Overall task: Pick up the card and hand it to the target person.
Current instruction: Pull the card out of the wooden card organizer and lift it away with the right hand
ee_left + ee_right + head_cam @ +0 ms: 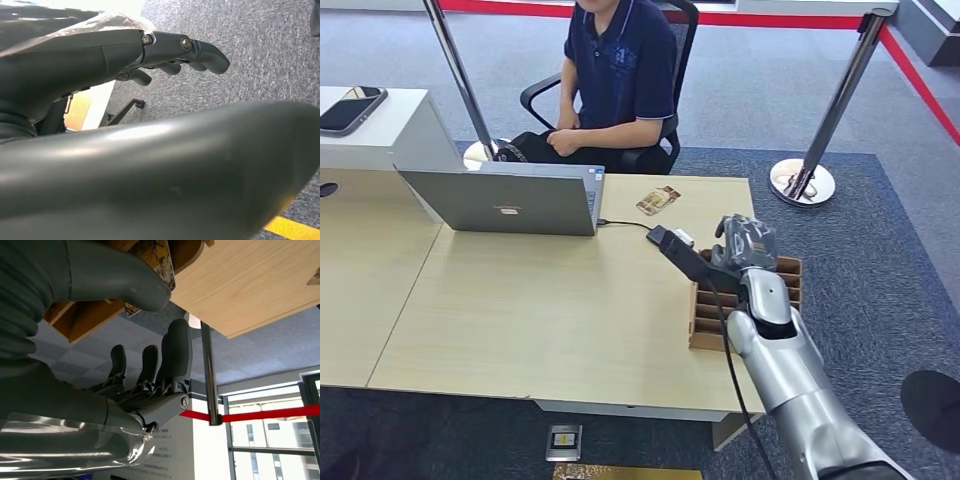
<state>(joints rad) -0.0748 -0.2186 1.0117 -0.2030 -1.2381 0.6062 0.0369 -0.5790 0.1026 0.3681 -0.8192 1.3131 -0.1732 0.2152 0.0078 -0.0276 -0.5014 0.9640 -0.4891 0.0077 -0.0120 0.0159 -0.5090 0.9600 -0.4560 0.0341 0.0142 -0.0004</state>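
Note:
A patterned card (657,200) lies flat on the wooden table (546,310), at its far edge in front of the seated person (622,70). My right hand (746,245) hovers over a slotted wooden card holder (709,325) at the table's right edge. In the right wrist view another patterned card (160,257) sticks out of the holder (86,320) just past my thumb (113,285). The fingers (173,355) stand apart from the thumb with nothing between them. My left hand (181,50) hangs over the carpet, its fingers stretched out and holding nothing.
A grey laptop (509,200) stands open at the table's far left, its cable running to a black block (675,252) beside my right hand. Two stanchion posts (833,110) with red tape stand behind. A phone (350,108) lies on a white cabinet at far left.

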